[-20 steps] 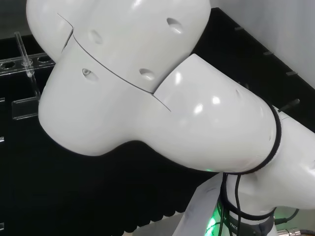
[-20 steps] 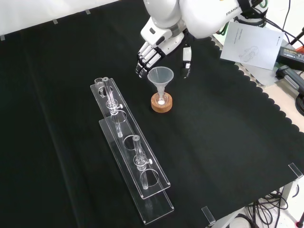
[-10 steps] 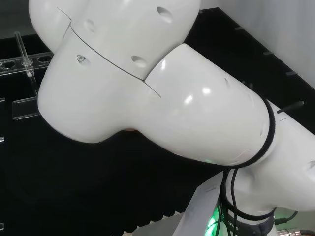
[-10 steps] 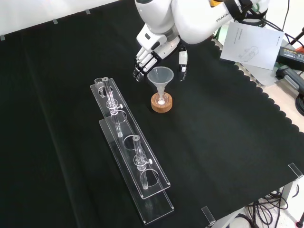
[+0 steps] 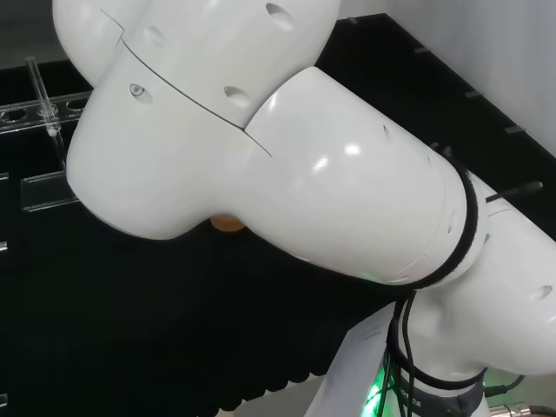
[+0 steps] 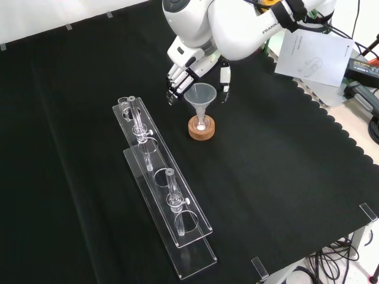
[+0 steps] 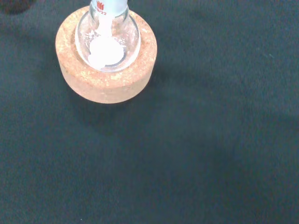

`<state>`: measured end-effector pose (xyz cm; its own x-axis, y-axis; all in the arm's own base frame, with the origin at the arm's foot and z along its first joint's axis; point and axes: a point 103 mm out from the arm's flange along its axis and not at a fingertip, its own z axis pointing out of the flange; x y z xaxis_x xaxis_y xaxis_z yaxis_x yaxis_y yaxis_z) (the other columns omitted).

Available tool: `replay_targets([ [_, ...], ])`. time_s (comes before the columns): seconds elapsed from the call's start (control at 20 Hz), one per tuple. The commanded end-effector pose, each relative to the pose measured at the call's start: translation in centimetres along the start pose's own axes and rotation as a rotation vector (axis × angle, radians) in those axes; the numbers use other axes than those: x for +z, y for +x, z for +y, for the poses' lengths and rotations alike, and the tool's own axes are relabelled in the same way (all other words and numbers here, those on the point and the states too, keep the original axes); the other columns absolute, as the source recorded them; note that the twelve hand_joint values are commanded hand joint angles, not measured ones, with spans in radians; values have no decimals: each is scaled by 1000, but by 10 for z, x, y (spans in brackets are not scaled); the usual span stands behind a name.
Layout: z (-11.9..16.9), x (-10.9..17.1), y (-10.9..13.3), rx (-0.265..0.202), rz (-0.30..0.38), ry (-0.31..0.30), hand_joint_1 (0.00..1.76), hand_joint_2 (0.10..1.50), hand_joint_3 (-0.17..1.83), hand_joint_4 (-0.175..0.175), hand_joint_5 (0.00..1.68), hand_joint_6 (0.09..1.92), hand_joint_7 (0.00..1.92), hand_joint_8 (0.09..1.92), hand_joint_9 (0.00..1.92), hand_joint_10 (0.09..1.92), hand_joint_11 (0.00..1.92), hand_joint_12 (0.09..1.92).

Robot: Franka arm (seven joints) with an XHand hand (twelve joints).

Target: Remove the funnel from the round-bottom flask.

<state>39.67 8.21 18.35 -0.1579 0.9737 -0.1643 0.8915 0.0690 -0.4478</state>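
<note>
Since the earlier frame, the hand [image 6: 195, 65] has shifted left at upper centre, fingers spread, holding nothing, straddling the funnel [image 6: 199, 94]. The funnel is probably light and slippery; grasp it at the cone rim.

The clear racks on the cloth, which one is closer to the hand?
The upper-left rack in the front view, nearest the hand; the other rack lies lower.

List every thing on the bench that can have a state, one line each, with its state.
funnel: upright, still seated in the flask, not gripped.
round-bottom flask: upright in its stand, white powder at the bottom.
cork ring: flat on the cloth, bearing the flask.
hand: open, fingers and thumb either side of the funnel, apart from it.
</note>
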Motion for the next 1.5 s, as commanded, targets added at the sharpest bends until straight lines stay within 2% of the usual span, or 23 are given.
replay_targets([
  [0.05, 6, 5, 9, 0, -36, 32, 648, 764, 163, 5, 78, 87, 41, 674, 282, 805, 345, 1475],
  [0.2, 5, 7, 1, -11, -42, 26, 655, 761, 178, 3, 95, 87, 61, 689, 342, 780, 377, 1457],
  [0.4, 5, 7, 12, 13, -56, 0, 658, 759, 211, -4, 132, 87, 128, 698, 455, 712, 411, 1432],
  [0.6, 6, 2, 19, 33, -91, -52, 641, 802, 293, -26, 248, 87, 320, 691, 694, 593, 521, 1355],
  [0.65, 7, -2, 27, 33, -81, -70, 638, 813, 317, -31, 283, 87, 370, 687, 763, 563, 547, 1335],
  [0.75, 1, -4, 15, 12, -90, -99, 639, 831, 358, -37, 352, 87, 462, 680, 874, 511, 598, 1299],
  [0.8, 1, -8, 13, 34, -129, -96, 647, 839, 375, -40, 383, 87, 504, 678, 925, 492, 624, 1281],
  [0.9, 1, -12, 10, 53, -118, -82, 673, 855, 400, -43, 422, 87, 557, 676, 992, 468, 670, 1250],
  [0.95, 24, -27, 14, 286, -378, 43, 687, 861, 408, -45, 429, 87, 568, 676, 1009, 463, 682, 1243],
  [1.0, 51, -50, 32, 208, -320, 48, 699, 864, 416, -46, 433, 87, 575, 676, 1023, 456, 695, 1233],
  [1.1, 32, -47, 50, 166, -219, -49, 712, 867, 425, -48, 434, 87, 579, 675, 1040, 448, 711, 1221],
  [1.15, 14, -42, 43, 148, -203, -81, 715, 867, 427, -49, 433, 87, 575, 673, 1044, 446, 715, 1219],
  [1.2, 8, -43, 51, 139, -195, -92, 717, 867, 428, -49, 433, 87, 569, 670, 1047, 444, 717, 1217],
  [1.3, -10, -47, 36, 122, -138, -108, 720, 863, 429, -49, 431, 87, 554, 666, 1049, 442, 719, 1214],
  [1.4, -18, -56, 18, 99, -119, -118, 724, 857, 429, -49, 430, 87, 545, 665, 1050, 439, 719, 1211],
  [1.5, -22, -66, 3, 83, -128, -129, 726, 847, 438, -48, 430, 87, 537, 674, 1054, 429, 721, 1203],
])
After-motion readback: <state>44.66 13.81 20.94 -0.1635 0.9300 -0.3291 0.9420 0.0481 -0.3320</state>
